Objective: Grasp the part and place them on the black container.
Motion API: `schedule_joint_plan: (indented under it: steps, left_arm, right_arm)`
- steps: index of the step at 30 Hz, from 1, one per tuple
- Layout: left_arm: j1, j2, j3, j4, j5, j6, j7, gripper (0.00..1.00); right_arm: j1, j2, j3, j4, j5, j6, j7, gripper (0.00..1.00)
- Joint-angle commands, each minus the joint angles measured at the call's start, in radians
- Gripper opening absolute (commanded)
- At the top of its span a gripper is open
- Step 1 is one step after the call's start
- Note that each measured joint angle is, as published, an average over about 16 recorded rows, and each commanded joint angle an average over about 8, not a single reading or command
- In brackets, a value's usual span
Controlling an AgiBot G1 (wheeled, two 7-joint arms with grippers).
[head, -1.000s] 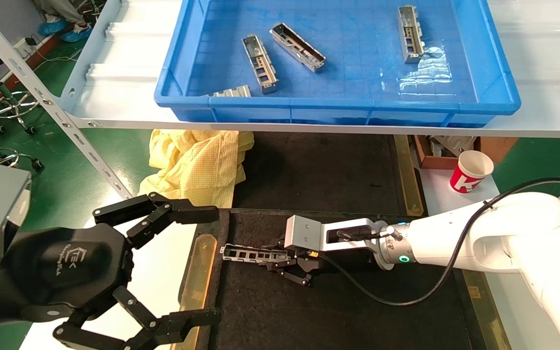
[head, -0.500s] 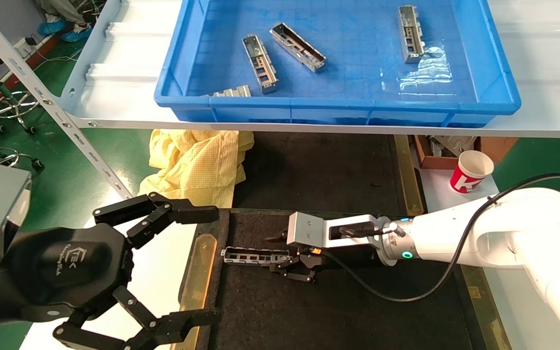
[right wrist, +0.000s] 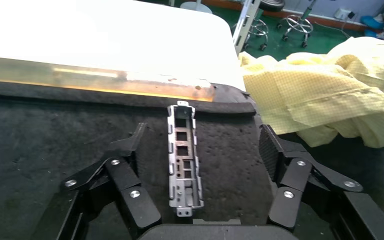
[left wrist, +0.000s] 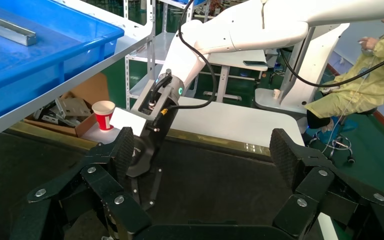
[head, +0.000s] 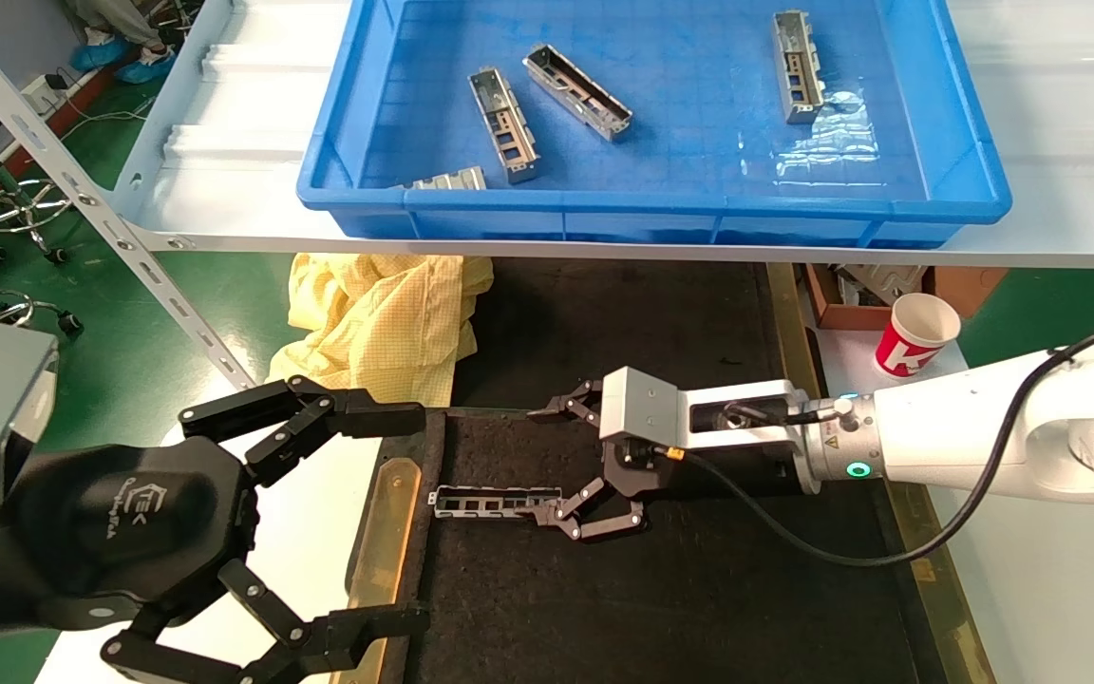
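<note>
Head view: one part (head: 498, 501) lying flat on the black container (head: 699, 608), near its left brass-coloured strip (head: 386, 541), no finger closed on it. Right gripper (head: 561, 463) just beside the part's inner end, jaws spread wide, one finger near the tray's far edge and the other low by the part; whether that lower finger touches the metal is not clear. Left gripper (head: 395, 518) parked off the tray's left edge, fingers released and holding nothing. Up on the shelf, the blue bin (head: 970, 180) with four more parts visible: two close together (head: 505, 123) (head: 577, 92), one well apart to the right (head: 797, 65), one half hidden behind the near wall (head: 450, 179).

Left wrist view: left gripper's own fingers (left wrist: 124, 150) wide apart and empty; beyond them the right arm (left wrist: 240, 35) reaching down to the black felt, a paper cup (left wrist: 103, 113) behind it.

Right wrist view: the part (right wrist: 184, 160) resting on the rough felt between the spread pads (right wrist: 270, 147), clear gaps on both sides, its far end close to the tray's rim and brass strip (right wrist: 130, 82); yellow cloth (right wrist: 325, 90) beyond the corner.

Judged from this: one delivery complete, released and set down. Left to do: at least four pieces in the bin, each needing a grasp and a carry down to the tray.
</note>
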Motion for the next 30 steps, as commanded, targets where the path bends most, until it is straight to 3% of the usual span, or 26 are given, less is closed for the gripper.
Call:
schedule_joint_plan:
  steps: [1,11,30]
  left_arm:
    - [0.000,0.000,0.000,0.000,0.000,0.000,0.000,1.00]
    - [0.000,0.000,0.000,0.000,0.000,0.000,0.000,1.00]
    - [0.000,0.000,0.000,0.000,0.000,0.000,0.000,1.00]
  right_arm:
    - [0.004,0.009,0.006,-0.006,0.010,-0.016,-0.001,1.00]
    - [-0.020,0.026,0.029,0.041,0.011,-0.008,0.027,1.00]
    - [-0.197,0.234,0.258,0.402,0.068,-0.034,0.264,1.00]
